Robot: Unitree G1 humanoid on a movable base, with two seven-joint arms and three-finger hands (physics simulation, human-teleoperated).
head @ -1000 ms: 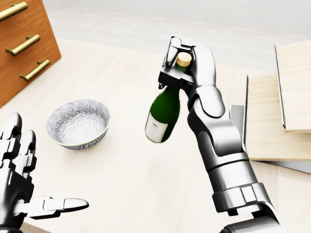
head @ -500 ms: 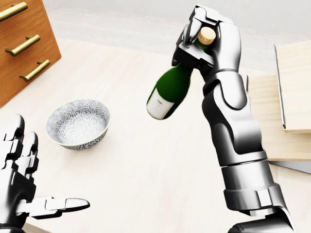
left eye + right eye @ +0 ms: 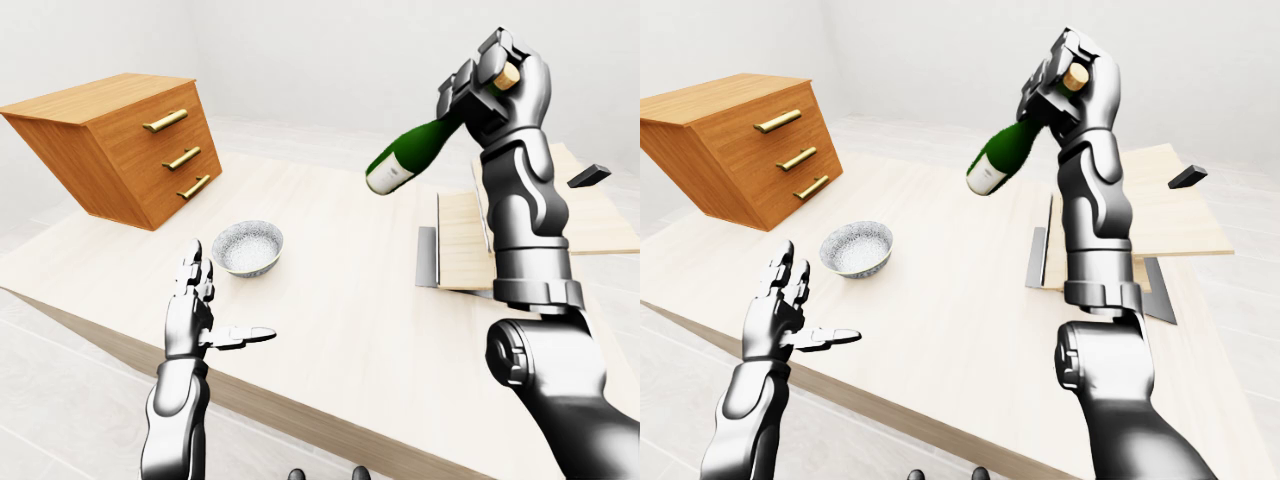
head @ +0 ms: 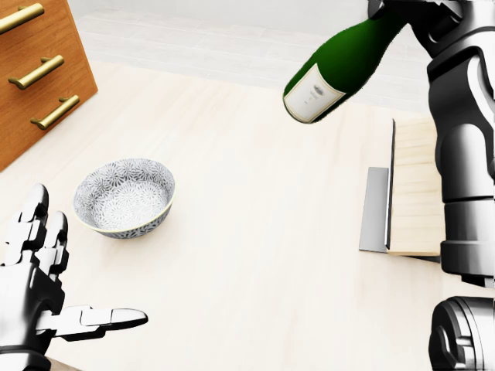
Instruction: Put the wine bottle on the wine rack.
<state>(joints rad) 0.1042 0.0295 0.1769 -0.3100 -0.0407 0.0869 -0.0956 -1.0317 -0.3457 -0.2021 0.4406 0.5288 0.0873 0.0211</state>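
Observation:
A green wine bottle (image 3: 410, 156) with a white label and a cork hangs tilted high over the table, its base pointing down to the left. My right hand (image 3: 480, 88) is shut on its neck near the cork, arm raised upright. The wine rack (image 3: 1160, 212), made of light wooden boards on a grey metal base (image 4: 375, 209), lies on the table's right side, below and behind that arm. My left hand (image 4: 81, 270) hovers open at lower left, palm inward, holding nothing.
A patterned grey bowl (image 4: 124, 197) rests on the pale wooden table (image 4: 255, 232), left of centre. A wooden drawer chest (image 3: 120, 145) with brass handles stands at the upper left. A small black block (image 3: 1187, 177) lies at the rack's far right.
My right arm has lifted the bottle up and to the right, and the bottle now leans closer to horizontal. The left hand has barely shifted.

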